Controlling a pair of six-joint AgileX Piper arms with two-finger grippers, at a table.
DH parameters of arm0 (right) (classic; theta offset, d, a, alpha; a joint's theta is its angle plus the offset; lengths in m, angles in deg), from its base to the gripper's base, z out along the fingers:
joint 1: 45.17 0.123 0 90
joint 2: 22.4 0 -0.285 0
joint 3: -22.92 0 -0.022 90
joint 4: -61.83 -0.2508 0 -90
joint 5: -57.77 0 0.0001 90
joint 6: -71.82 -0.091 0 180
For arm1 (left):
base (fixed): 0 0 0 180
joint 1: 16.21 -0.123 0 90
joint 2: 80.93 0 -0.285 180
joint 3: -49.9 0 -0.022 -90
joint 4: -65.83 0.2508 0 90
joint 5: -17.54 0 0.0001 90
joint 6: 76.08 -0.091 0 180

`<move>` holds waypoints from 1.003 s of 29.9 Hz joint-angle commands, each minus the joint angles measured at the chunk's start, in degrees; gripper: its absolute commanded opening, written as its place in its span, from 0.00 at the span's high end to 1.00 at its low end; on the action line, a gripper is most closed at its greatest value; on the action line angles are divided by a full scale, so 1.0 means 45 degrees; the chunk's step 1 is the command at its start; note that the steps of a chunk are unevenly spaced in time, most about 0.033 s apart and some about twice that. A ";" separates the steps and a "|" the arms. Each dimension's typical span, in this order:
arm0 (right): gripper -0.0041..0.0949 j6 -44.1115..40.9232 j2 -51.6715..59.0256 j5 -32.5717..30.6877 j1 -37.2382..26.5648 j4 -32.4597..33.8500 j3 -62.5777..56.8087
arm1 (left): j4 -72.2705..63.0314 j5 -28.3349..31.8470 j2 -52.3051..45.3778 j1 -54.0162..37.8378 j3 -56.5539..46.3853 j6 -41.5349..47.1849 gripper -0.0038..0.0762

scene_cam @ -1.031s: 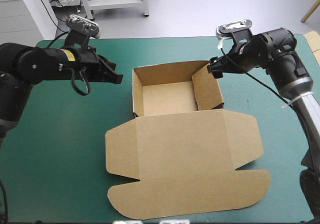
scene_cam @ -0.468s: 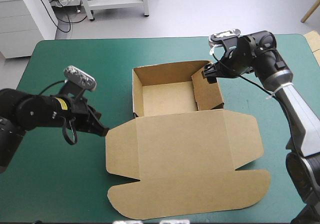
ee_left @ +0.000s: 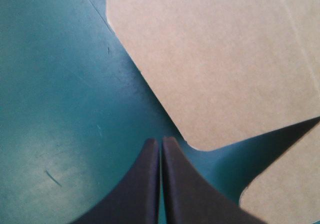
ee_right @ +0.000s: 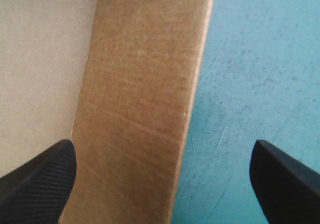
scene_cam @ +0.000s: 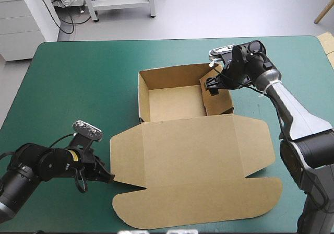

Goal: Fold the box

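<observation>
the box (scene_cam: pixel 172 102) sits in the middle of the teal-green counter (scene_cam: pixel 62 88) as an open tray, walls raised at the far side and its lid (scene_cam: pixel 193 155) lying flat toward the near edge. we see the left end effector (ee_left: pixel 161 140) pressed together, low over the counter just beside the rounded corner of the lid's left flap (ee_left: pixel 215 74), gripping nothing. the right end effector (ee_right: pixel 161 146) is spread wide, straddling the tray's right wall (ee_right: pixel 140 99), 1 finger inside and 1 outside.

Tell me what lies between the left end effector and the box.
Only a narrow strip of bare teal-green cover: in the left wrist view the shut left end effector sits just short of the box, at a rounded flap corner.
</observation>
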 commanded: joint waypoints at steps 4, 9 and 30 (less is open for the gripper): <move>0.14 0.0144 0.0031 0.0616 -0.0028 -0.0006 0.0410 | -0.0364 0.0709 -0.0983 0.0088 0.0029 0.0204 0.96; 0.31 0.0144 -0.0263 0.0691 -0.0028 -0.0332 0.0410 | -0.0364 0.0728 -0.1433 0.0088 0.0029 0.0204 0.96; 0.98 0.1145 -0.0088 0.0623 -0.0147 -0.0332 0.0410 | -0.0497 0.0588 -0.1556 0.0088 0.0029 0.0454 0.96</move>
